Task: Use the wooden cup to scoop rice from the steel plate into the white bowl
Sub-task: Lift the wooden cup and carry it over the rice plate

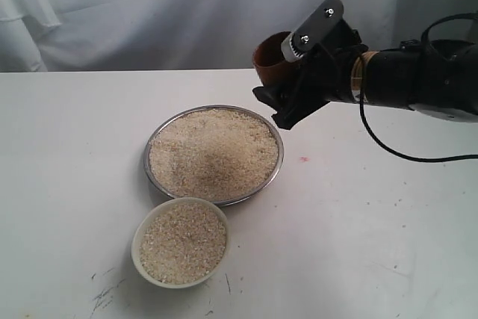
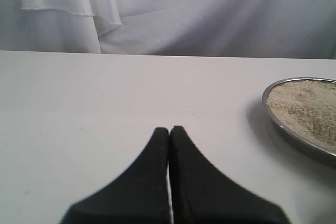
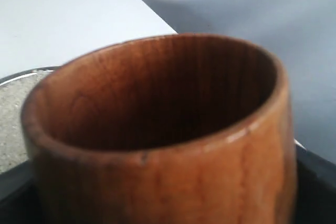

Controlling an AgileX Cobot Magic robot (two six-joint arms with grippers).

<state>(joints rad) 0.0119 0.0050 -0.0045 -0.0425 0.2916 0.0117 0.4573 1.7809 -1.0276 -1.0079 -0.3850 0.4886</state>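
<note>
One steel plate (image 1: 147, 162), one white bowl (image 1: 137, 249) (both holding rice (image 1: 213, 151)), one wooden cup (image 1: 268, 62).

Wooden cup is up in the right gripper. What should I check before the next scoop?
1. Grip: wooden cup sits between the fingers of the right gripper: ok.
2. Clearance: cup is raised near the far right rim of the plate, touching nothing else: ok.
3. Supply: rice covers the plate: ok.
4. Cup contents: no grains show inside, but the bottom is hidden: cannot tell.
5. Room in the bowl: its rice reaches near the rim: not ok.
6. Left gripper: shut, off to the side of the plate: ok.
</note>
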